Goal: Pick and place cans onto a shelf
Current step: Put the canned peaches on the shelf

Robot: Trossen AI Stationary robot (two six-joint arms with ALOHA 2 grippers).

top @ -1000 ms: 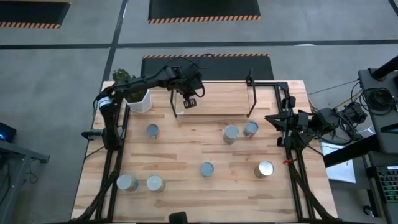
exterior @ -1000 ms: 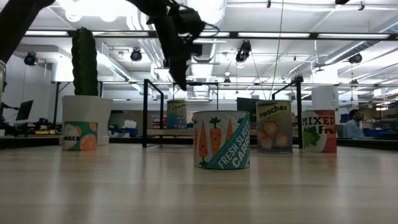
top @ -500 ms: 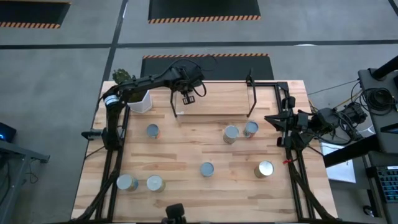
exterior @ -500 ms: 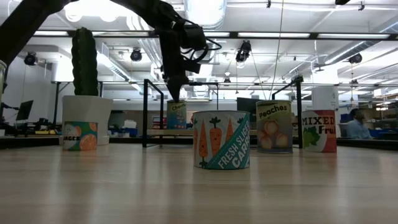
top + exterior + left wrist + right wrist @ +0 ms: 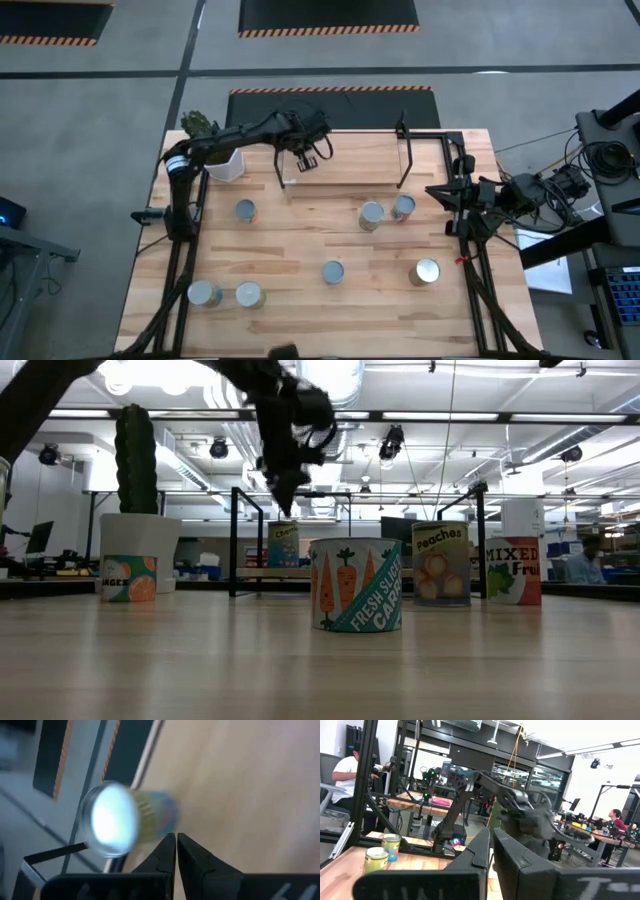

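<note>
A can (image 5: 284,544) stands upright on the left end of the light-wood shelf (image 5: 352,160); its shiny top also shows in the left wrist view (image 5: 109,818). My left gripper (image 5: 283,486) hangs shut just above this can and touches nothing; it also shows in the high view (image 5: 306,160) and the wrist view (image 5: 176,839). Several more cans stand on the table, among them a carrot can (image 5: 356,585), a peach can (image 5: 441,564) and one at the front right (image 5: 425,271). My right gripper (image 5: 491,840) waits shut at the table's right edge (image 5: 455,195).
A white pot with a cactus (image 5: 140,550) stands at the far left beside the shelf (image 5: 222,160). Black uprights (image 5: 405,160) rise at both shelf ends. Two cans (image 5: 372,215) (image 5: 402,207) stand in front of the shelf's right half. People sit in the room behind.
My left gripper has dipped toward the top of the can on the shelf and then risen above it again, drifting a little toward the far edge. The can has stayed upright on the shelf.
</note>
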